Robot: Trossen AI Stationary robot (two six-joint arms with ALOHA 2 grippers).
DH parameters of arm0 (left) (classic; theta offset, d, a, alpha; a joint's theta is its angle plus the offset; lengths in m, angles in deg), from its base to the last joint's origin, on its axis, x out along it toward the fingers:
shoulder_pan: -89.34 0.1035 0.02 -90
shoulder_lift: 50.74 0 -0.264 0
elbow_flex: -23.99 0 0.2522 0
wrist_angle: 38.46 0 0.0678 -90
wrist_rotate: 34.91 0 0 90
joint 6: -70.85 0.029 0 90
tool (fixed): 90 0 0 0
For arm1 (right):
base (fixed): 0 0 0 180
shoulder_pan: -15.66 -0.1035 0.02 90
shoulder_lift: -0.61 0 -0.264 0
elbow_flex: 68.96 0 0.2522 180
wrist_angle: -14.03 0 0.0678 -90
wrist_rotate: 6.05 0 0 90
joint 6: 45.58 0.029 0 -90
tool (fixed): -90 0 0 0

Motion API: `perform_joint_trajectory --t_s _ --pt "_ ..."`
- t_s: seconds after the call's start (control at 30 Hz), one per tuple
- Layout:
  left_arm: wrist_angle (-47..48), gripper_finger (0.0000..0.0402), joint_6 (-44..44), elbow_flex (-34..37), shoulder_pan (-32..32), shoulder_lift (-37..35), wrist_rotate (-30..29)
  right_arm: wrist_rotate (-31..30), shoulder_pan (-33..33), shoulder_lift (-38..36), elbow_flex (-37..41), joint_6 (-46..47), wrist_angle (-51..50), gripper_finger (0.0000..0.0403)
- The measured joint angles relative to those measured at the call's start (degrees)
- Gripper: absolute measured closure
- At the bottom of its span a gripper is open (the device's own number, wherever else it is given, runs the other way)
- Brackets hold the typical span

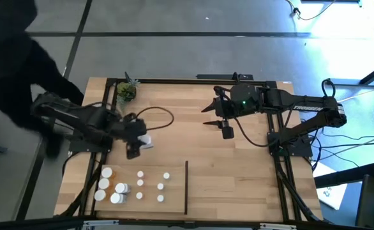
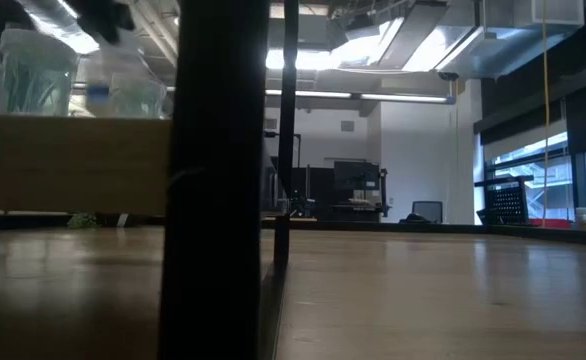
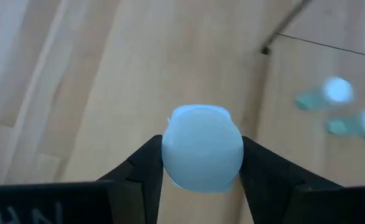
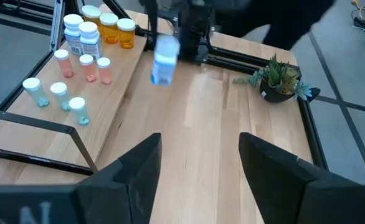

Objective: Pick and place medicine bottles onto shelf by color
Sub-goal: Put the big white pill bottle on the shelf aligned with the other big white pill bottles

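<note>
Left wrist view: left claw (image 3: 202, 163) clamps a white-capped bottle (image 3: 202, 148) between its fingers — right claw (image 4: 200, 163) is half open.

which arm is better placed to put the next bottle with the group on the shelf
Left. The left gripper is shut on a bottle and sits just above the bottle group in the high view. The right gripper is open, holds nothing, and hangs over the bare table.

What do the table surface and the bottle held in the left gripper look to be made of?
Table: light wood planks with a matte finish; seams and grain lines show. Bottle in the left gripper: probably plastic; the smooth, pale, rounded cap has a dull sheen, though the blur leaves this open.
</note>
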Motion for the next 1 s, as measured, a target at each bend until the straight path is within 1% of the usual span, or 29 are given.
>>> perform_joint_trajectory --t_s 0.17,0.3,0.4,0.5,0.73,0.87,0.93,1.0 --pt "1.53 0.0242 -4.05 0.0 -6.98 -3.5 0.12 0.0 0.02 0.0 0.0 0.0 0.0 0.0185" --pt "2.65 0.0242 -7.32 0.0 -12.86 -4.76 1.52 0.0 0.02 0.0 0.0 -0.02 0.02 0.0185" --pt "6.45 0.0243 -11.25 0.0 -17.66 -4.86 3.38 0.0 0.01 0.0 0.0 0.0 0.01 0.0185" --pt "11.06 0.0243 -16.99 0.0 -22.63 -4.77 3.66 -0.02 0.0 0.0 0.0 -0.02 0.02 0.0185" --pt "11.89 0.0243 -24.75 0.0 -31.03 -4.58 0.06 -0.02 0.01 0.0 0.0 -0.02 -0.01 0.0185" --pt "11.79 0.0243 -26.49 0.0 -34.03 -2.9 -2.53 0.05 0.0 0.0 0.0 0.75 -0.02 0.0185" --pt "11.64 0.0243 -26.8 0.0 -35.1 -1.75 -3.1 1.16 0.02 0.0 0.0 4.27 0.02 0.0185" --pt "11.21 0.0243 -26.76 0.0 -35.92 -0.36 -3.1 2.72 0.02 0.0 0.0 4.58 0.01 0.0185"
